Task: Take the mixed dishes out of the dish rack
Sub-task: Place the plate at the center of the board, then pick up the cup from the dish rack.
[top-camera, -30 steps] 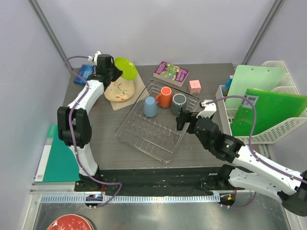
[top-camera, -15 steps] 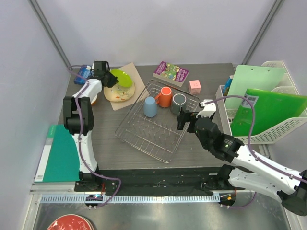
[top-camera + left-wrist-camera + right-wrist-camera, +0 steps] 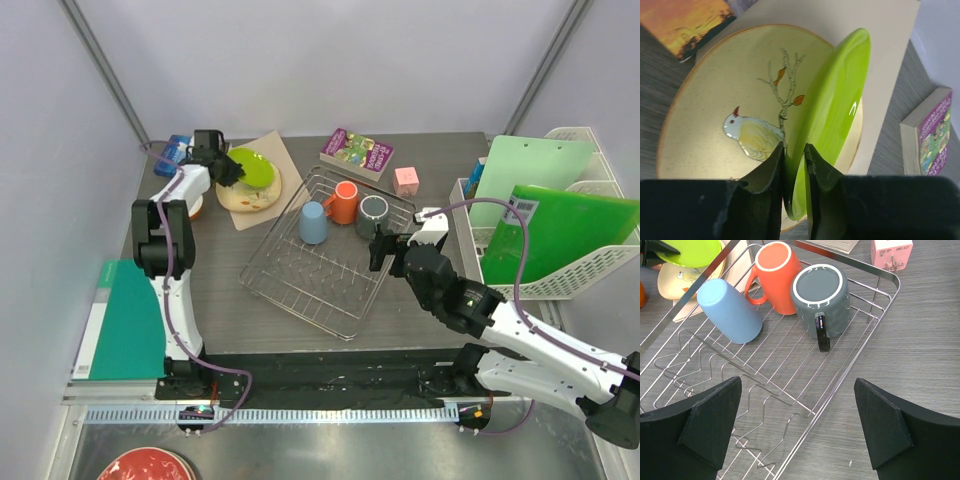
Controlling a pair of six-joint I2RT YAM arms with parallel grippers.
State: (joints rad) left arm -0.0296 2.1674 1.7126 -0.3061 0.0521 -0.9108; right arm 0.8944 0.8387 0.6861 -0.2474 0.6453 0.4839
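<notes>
**Three mugs left in the rack, one plate on edge leaving my left hand**

Nearest to me, my right gripper (image 3: 797,385) hangs with its fingers spread wide and nothing between them, above the near right part of the rack (image 3: 305,275). The prong rows below it are bare. At the rack's far end the three mugs stand close together, bottoms turned up toward my wrist camera: the grey mug (image 3: 820,295) on the right, the orange mug (image 3: 777,277) touching it, and the blue mug (image 3: 730,312) leaning to the left.

I judge them stiff, fairly heavy for their size, smooth-glazed and breakable. With the mouths down I cannot hook a finger inside, so I would either span the body or pinch a handle. The grey mug's black handle points straight at me and looks the easiest hold. A handle grip will let the mug swing, so I would carry it low.

Farther off, at the far left of the table, my left gripper (image 3: 795,150) is opening to let go of the rim of the green plate (image 3: 835,100), one finger on each face. The plate stands on edge, tilted, over the beige plate (image 3: 715,90) with the bird on it. I cannot tell whether the two plates touch.

The green plate is thin, glossy and hard, so it is slippery in a narrow rim pinch and its weight levers against my fingers. Glaze against glaze chips easily, so I want it laid flat gently rather than dropped.
</notes>
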